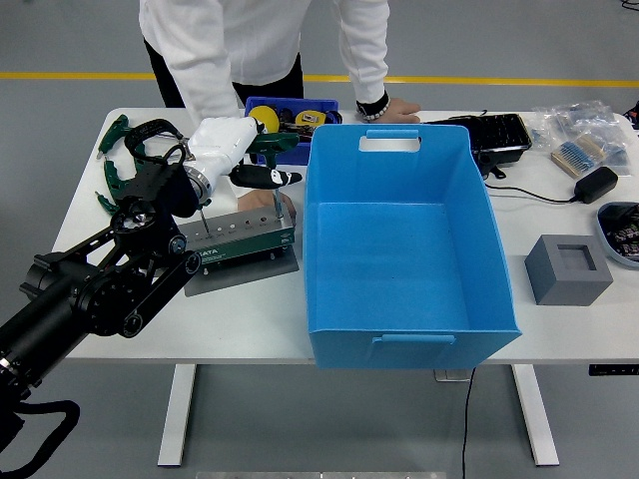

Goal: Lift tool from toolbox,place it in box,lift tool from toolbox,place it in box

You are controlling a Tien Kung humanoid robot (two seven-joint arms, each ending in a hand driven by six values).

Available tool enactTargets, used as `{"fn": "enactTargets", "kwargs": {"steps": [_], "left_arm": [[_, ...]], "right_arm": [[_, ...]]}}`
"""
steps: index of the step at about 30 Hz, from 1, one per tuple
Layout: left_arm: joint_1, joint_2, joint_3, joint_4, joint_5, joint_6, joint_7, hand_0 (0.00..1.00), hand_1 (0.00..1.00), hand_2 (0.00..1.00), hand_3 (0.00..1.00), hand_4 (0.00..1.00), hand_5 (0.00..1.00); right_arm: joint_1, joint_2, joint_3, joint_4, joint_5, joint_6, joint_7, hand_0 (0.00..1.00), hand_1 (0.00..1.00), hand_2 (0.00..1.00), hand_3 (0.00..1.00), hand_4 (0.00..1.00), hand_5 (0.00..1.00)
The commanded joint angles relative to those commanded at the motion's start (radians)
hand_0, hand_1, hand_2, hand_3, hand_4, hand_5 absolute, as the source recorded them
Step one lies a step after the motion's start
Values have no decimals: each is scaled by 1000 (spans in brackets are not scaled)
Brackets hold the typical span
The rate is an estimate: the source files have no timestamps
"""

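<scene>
my left hand (228,147), white-shelled on a black arm, hangs over the green metal toolbox (238,238) near the desk's left edge, fingers curled around the green-handled screwdriver (264,178); its handle juts out toward the large open blue plastic box (404,244), which stands just beside the toolbox at the desk's middle. a person in a white shirt (262,40) stands at the far edge, one hand (283,208) on the toolbox.

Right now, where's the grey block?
Head view: the grey block sits on the table's right side, just right of the blue box and below the black adapter.
</scene>
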Motion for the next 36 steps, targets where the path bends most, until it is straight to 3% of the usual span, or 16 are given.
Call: {"fn": "enactTargets", "kwargs": {"steps": [3,4,9,10,12,21,22,27,28,36], "left_arm": [[-3,1,5,10,2,-3,3,276,190,267,379,998,759],[-4,1,6,14,3,-4,5,189,105,189,284,998,772],[-10,-2,11,31,-2,6,8,189,105,189,284,998,772],[-11,-3,13,34,-3,12,8,140,41,124,200,998,792],[-13,-4,15,40,-7,20,8,140,41,124,200,998,792],[-14,-6,33,71,-47,110,-10,111,4,72,154,998,799],[-14,-5,34,71,-49,120,-16,84,2,29,102,941,738],[-19,-1,43,70,-66,145,-43,84,2,29,102,941,738],[-22,1,49,69,-69,152,-50,81,2,28,55,823,699],[-40,21,68,43,-89,174,-83,82,2,24,53,776,671]], "right_arm": [[-1,1,2,0,-2,-1,-1,725,701,759,565,800,716],[-1,1,2,0,-3,-1,-1,726,702,759,564,800,717],[0,1,-1,0,0,0,0,726,702,759,564,800,717],[1,0,-2,0,1,0,1,726,703,760,565,800,719],[2,0,-3,0,3,0,2,726,703,760,565,800,719],[2,1,-3,0,3,-1,2,726,703,759,565,801,719],[2,1,-2,0,2,-1,2,726,703,759,565,801,718],[1,0,-2,0,1,0,1,726,703,759,565,801,718],[1,0,-2,0,1,0,1,726,703,759,566,802,719],[1,-3,-10,1,12,2,5,726,701,760,566,802,719]]}}
